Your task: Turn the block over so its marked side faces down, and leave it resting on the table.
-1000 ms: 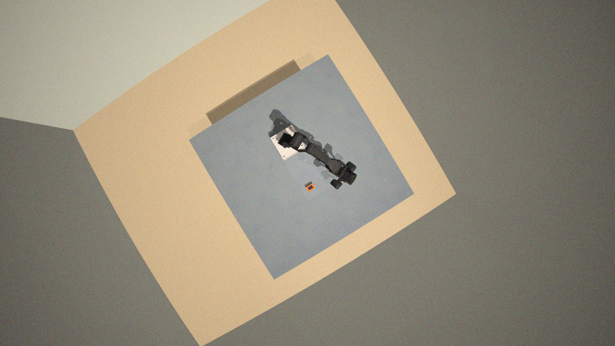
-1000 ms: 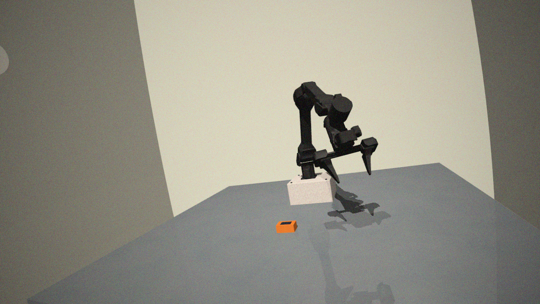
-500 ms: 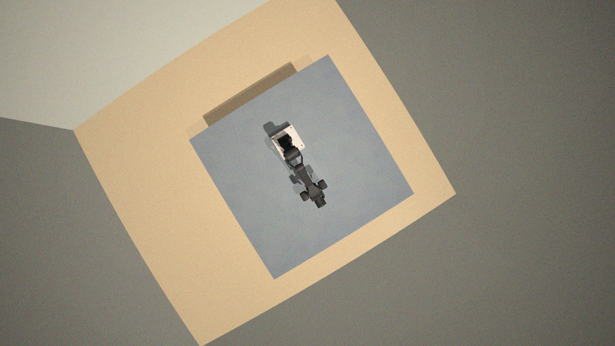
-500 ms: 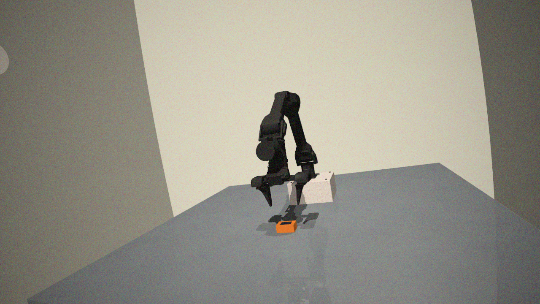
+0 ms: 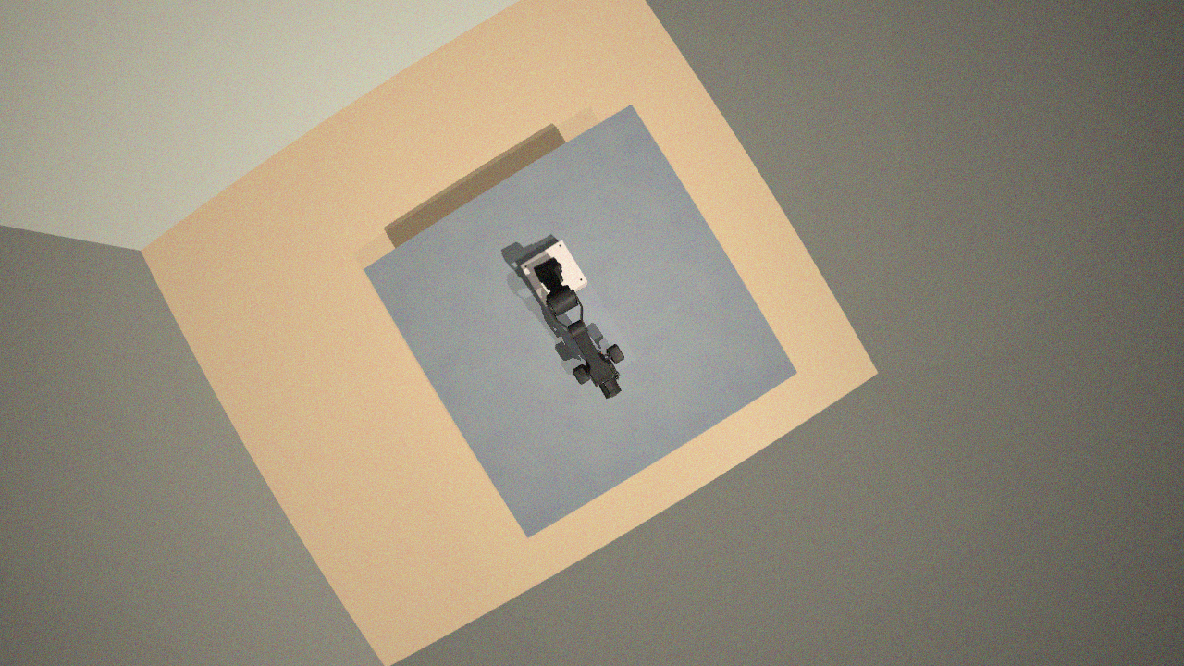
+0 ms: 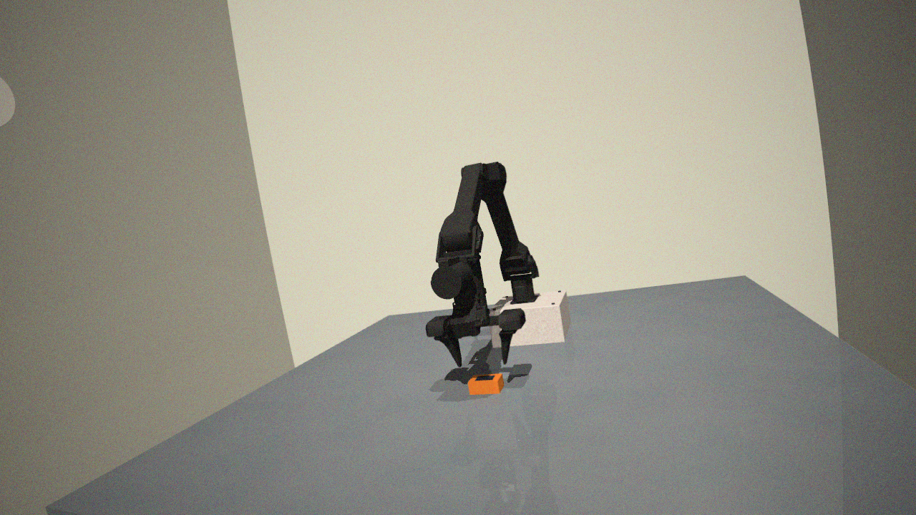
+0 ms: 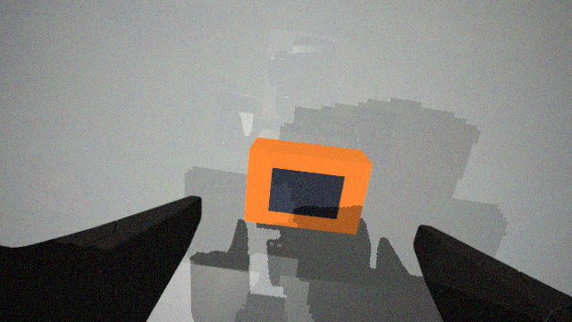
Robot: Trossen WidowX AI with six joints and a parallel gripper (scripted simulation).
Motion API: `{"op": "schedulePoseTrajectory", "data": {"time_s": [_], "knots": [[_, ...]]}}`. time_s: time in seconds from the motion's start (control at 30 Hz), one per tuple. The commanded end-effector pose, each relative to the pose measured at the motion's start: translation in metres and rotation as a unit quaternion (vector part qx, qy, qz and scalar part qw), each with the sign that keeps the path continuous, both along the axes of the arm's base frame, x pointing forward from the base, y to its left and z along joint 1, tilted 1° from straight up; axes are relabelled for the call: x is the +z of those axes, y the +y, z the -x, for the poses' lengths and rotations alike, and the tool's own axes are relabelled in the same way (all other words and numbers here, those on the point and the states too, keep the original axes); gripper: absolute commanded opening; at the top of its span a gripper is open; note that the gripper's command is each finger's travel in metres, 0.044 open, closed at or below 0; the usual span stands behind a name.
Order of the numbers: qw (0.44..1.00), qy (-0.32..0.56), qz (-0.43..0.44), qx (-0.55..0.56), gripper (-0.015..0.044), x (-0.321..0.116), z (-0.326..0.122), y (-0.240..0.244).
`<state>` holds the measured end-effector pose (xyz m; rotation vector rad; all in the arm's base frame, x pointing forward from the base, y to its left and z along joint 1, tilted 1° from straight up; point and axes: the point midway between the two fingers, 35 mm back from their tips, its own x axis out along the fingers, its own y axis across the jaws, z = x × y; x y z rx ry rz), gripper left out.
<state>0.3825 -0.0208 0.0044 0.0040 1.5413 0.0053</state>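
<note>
An orange block (image 6: 485, 386) (image 7: 261, 192) lies flat on the grey-blue table (image 5: 662, 314) (image 6: 672, 410). Its marked side, with a dark rectangle (image 7: 307, 190), faces up. My gripper (image 6: 482, 365) (image 7: 308, 221) is open, points down and has nothing between its fingers. The fingertips hang above the table, a little higher than the block. In the wrist view the block lies between the two fingers sideways and slightly beyond the tips, touching neither. In the top view the block is hidden under the arm.
The arm's pale base box (image 5: 573, 263) (image 6: 544, 326) stands behind the gripper in the exterior view. Shadows of the arm fall around the block. A tan floor (image 5: 281, 372) surrounds the table in the top view.
</note>
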Motion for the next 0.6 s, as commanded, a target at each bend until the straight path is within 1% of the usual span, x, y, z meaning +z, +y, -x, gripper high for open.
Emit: {"op": "schedulePoseTrajectory", "data": {"time_s": [0.0,0.57], "knots": [[1.000,-0.002,-0.001,0.002,0.0440,-0.013,0.000,0.000],[1.000,-0.002,-0.001,0.002,0.0440,-0.036,-0.001,0.001]]}}
